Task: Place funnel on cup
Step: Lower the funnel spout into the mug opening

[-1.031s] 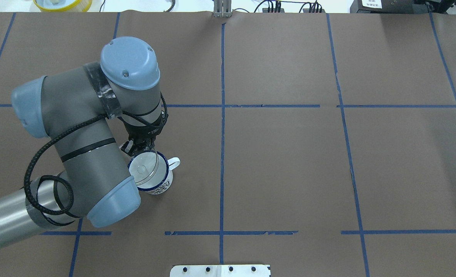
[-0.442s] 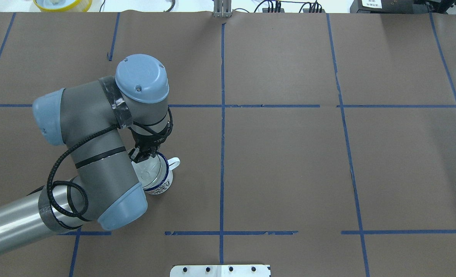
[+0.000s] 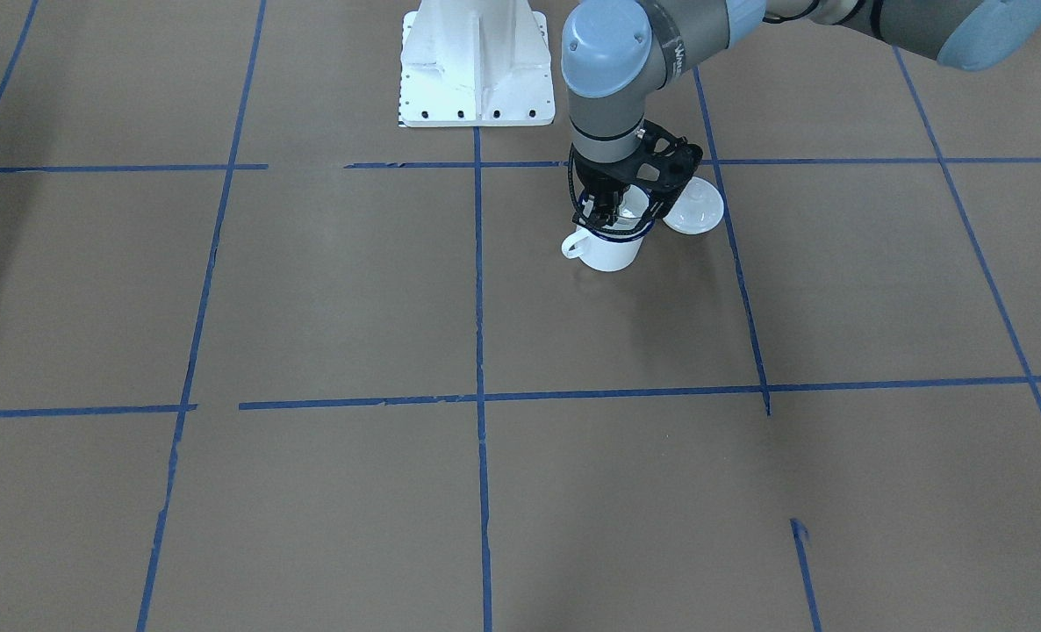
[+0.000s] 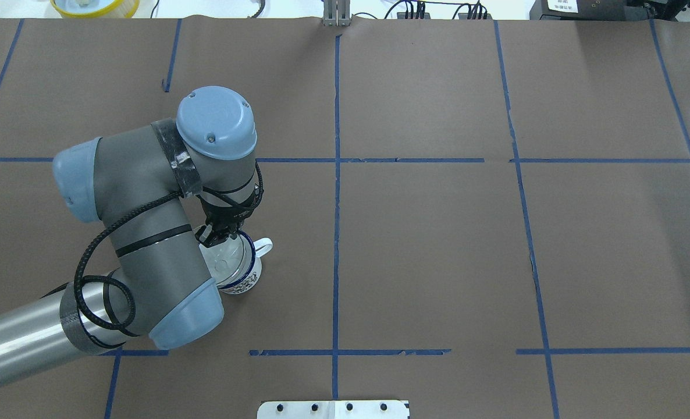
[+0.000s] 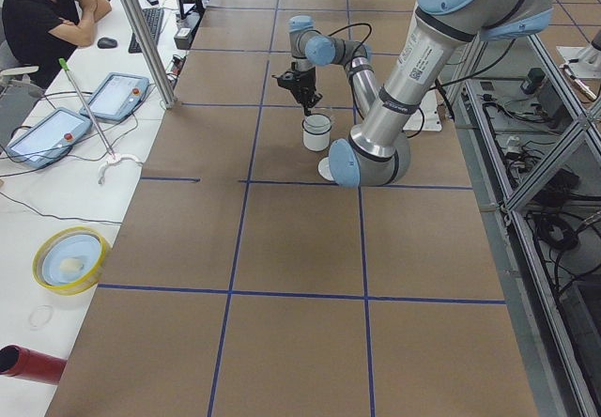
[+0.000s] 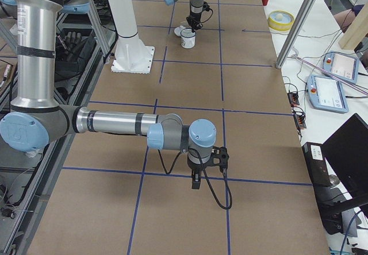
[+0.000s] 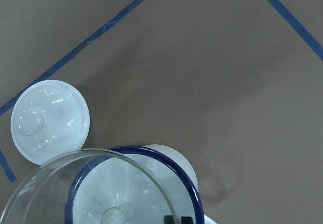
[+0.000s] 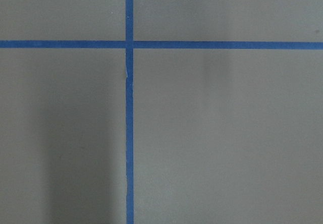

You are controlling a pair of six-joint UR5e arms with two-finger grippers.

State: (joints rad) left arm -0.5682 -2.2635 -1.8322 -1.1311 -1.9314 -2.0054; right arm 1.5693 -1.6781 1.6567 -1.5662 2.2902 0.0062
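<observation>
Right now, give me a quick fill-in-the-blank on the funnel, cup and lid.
The ____ gripper grips the clear funnel over the cup.
The cup's rim is dark ____.
The white lid lies beside the cup, knob facing ____.
Missing words: left; blue; up.

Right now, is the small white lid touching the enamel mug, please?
Apart. The front-facing view shows a strip of brown table between the knobbed lid and the enamel mug.
</observation>
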